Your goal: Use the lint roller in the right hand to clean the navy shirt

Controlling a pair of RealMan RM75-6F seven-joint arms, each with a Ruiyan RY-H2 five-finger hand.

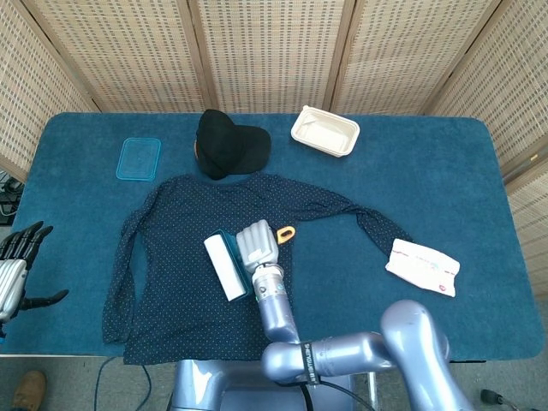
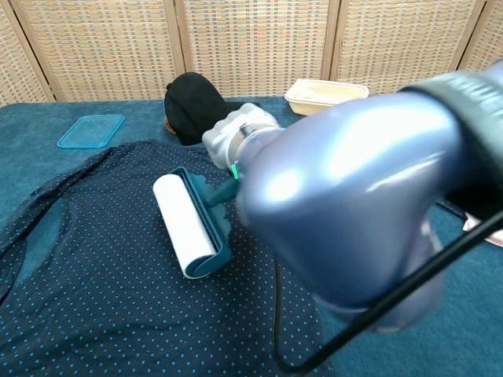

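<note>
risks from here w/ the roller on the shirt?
1. The lint roller sits mid-shirt in the right hand; the shirt lies loose with nothing pinning it, and the left hand is off at the table edge, so the sticky roll may drag or bunch the fabric.
2. The right arm fills about a third of the chest view, hiding part of the shirt's right side; missed patches there are likely.
</note>
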